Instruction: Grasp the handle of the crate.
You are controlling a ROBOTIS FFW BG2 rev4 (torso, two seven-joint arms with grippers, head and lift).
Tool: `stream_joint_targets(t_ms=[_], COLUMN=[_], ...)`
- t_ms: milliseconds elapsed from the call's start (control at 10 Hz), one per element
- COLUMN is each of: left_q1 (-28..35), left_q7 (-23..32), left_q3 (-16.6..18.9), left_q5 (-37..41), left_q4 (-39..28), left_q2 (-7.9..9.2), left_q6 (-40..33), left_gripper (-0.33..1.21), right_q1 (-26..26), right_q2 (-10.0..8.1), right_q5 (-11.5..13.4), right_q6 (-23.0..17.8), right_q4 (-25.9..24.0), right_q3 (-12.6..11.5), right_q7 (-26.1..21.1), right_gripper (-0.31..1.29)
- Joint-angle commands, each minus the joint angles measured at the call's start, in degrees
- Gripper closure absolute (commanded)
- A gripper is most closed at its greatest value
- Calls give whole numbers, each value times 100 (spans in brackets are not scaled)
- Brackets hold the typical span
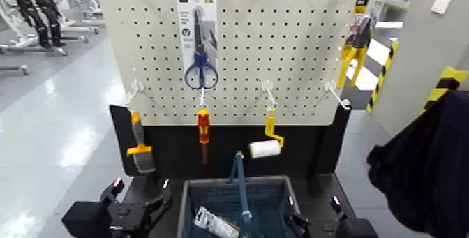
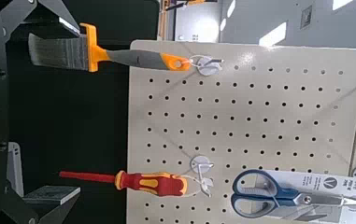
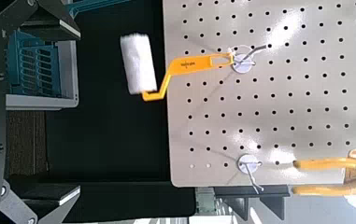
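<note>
The blue-grey slotted crate [image 1: 269, 202] sits at the bottom centre of the head view, in front of the pegboard stand. Its thin blue handle [image 1: 239, 178] stands upright over the crate's middle. My left gripper [image 1: 139, 190] is open and empty, low and to the left of the crate. My right gripper [image 1: 314, 214] is open and empty, low at the crate's right side. Neither touches the handle. The right wrist view shows a corner of the crate [image 3: 40, 70] between my right gripper's fingers [image 3: 35, 191]. The left wrist view shows my left gripper's fingers [image 2: 35, 194] and the pegboard with its tools.
A white pegboard [image 1: 293, 45] stands behind the crate with blue scissors [image 1: 201, 66], a red-yellow screwdriver [image 1: 203, 130], a yellow-handled paint roller [image 1: 265, 146] and an orange-handled paintbrush [image 1: 139, 150]. A white packet [image 1: 216, 223] lies in the crate. A dark shape [image 1: 426, 167] fills the right edge.
</note>
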Motion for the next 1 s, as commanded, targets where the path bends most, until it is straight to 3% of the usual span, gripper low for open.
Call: stream_joint_targets(t_ms=[100, 400, 700, 900, 1000], left_q1=[13, -58, -541, -998, -1130], left_q7=[-3, -170, -697, -785, -785], left_q3=[16, 34, 218, 165, 165], left_q5=[26, 228, 1423, 2742, 3093], left_q4=[1, -34, -447, -570, -614], left_q2=[-32, -32, 29, 328, 372], left_q6=[16, 288, 2064, 3092, 3461], left_gripper=[12, 12, 12, 12, 12], right_q1=[2, 2, 2, -16, -16], right_q2=[9, 9, 0, 0, 0], right_q5=[66, 84, 75, 66, 57], right_q6=[-50, -14, 3, 12, 12], right_q4=[-1, -1, -1, 8, 8], right_q3=[0, 18, 27, 35, 35], right_q7=[0, -35, -44, -44, -44], right_gripper=[15, 15, 15, 15, 15])
